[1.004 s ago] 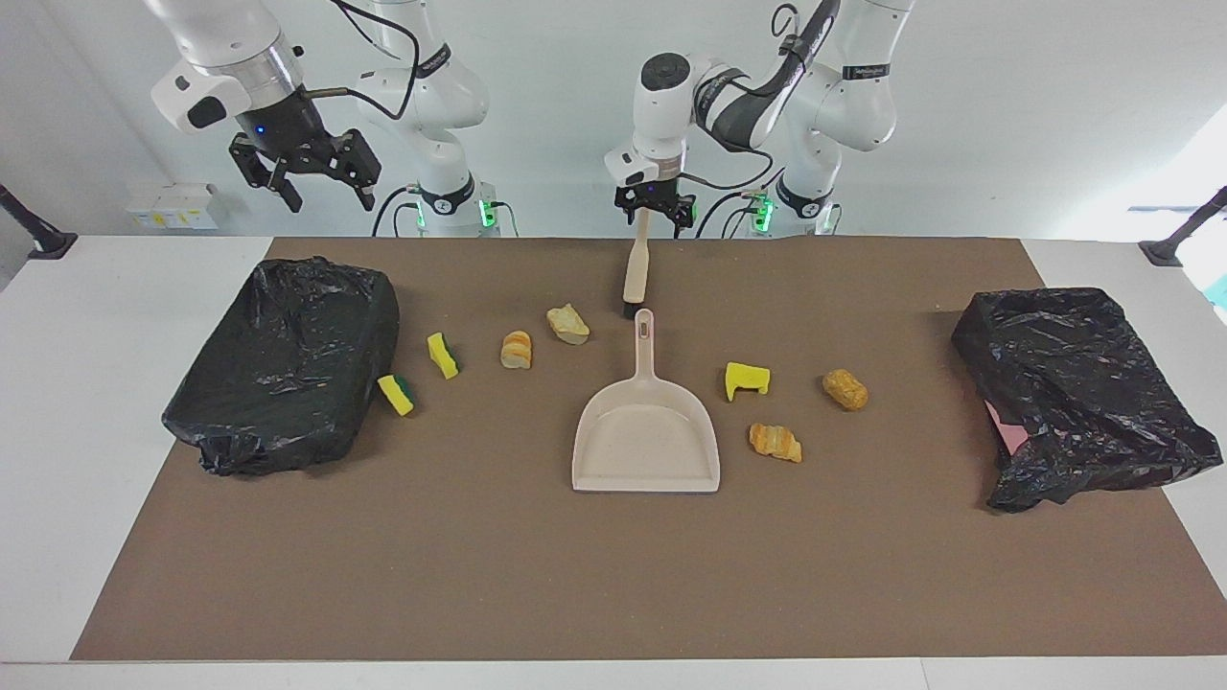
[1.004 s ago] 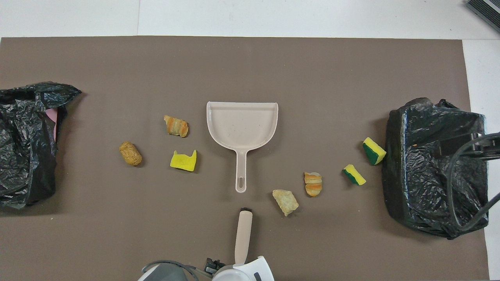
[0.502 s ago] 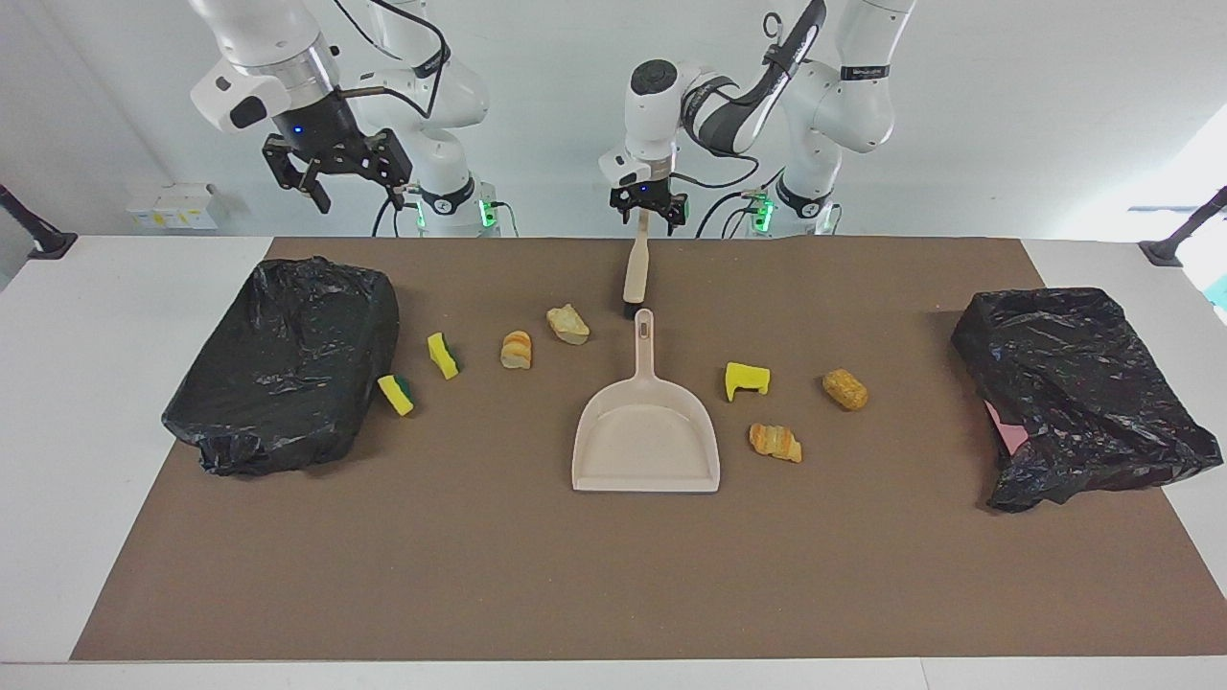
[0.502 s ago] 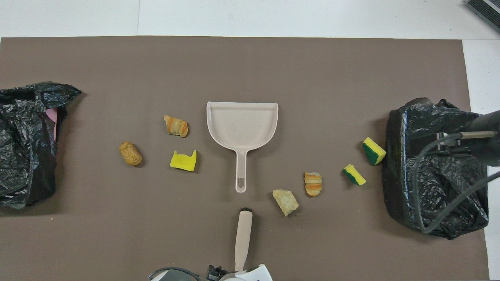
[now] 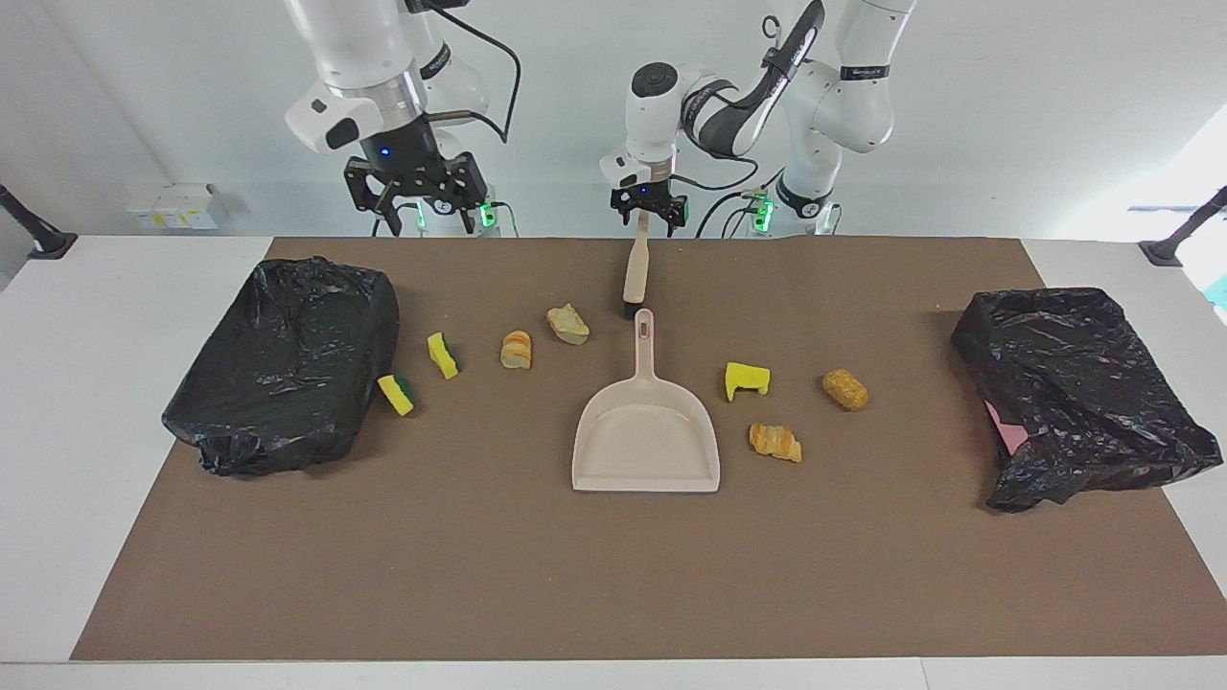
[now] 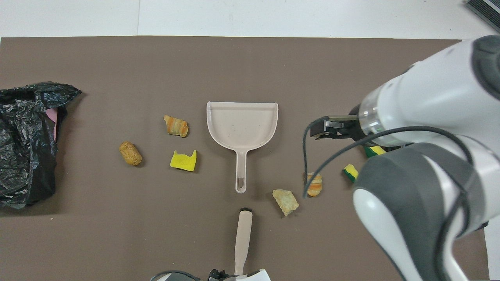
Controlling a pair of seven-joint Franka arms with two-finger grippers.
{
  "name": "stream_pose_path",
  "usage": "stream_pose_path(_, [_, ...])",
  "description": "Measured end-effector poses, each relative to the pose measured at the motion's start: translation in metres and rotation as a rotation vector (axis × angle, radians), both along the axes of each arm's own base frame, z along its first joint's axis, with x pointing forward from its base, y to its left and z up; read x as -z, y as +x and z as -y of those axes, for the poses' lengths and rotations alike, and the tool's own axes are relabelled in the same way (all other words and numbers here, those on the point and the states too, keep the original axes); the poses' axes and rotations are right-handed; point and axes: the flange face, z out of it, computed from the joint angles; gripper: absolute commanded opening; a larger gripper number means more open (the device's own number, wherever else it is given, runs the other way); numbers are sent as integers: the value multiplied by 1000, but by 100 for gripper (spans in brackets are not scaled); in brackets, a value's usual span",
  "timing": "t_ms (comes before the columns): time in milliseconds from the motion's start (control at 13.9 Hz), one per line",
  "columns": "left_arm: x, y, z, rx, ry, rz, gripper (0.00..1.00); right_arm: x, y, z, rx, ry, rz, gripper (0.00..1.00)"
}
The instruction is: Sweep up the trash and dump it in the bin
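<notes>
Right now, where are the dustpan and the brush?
dustpan (image 5: 644,443): facing view, middle of its pan.
brush (image 5: 635,273): facing view, middle of its handle.

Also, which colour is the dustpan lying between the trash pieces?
The dustpan is plain beige; the overhead view shows it best.

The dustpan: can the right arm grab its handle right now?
Probably yes. The right gripper hangs open in the air, holding nothing. The dustpan lies flat with its handle pointing toward the robots. Only the brush, held by the left gripper, stands close to the handle's tip.
</notes>
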Motion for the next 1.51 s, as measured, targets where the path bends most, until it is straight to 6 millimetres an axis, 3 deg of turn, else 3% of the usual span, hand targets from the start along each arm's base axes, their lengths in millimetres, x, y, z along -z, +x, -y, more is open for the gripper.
stream_pose_path(72, [1,0,-1,0,2,-1,61,22,2,-29,16,9,2,100])
stream_pose_path(143, [2,0,-1,0,3,-1,35,47,0,-60,16,20,15,100])
stream_pose_path(215, [3,-1,-1,0,4,-2,0,76,-6,-89,6,32,32,100])
stream_pose_path(430, [4,-1,-2,-3,7,-3,0,148,-33,-140,-47,38,41,100])
stream_pose_path(789, [4,14,-14,-185,43,-15,0,203,-37,-164,-77,33,28,100])
stream_pose_path(1004, [-2,50,-43,-310,78,-38,0,231,-48,-186,-113,23,10,100])
stream_pose_path(1076, [-7,68,-59,-367,85,-46,0,234,-49,-187,-116,21,6,88])
stream_pose_path(1220, [-18,94,-86,-458,88,-54,0,234,-49,-186,-113,19,4,49])
stream_pose_path(1435, [-28,117,-114,-547,83,-57,0,236,-49,-184,-112,16,1,1])
stream_pose_path(1507, [-30,124,-122,-573,82,-58,0,236,-49,-184,-111,16,2,0])
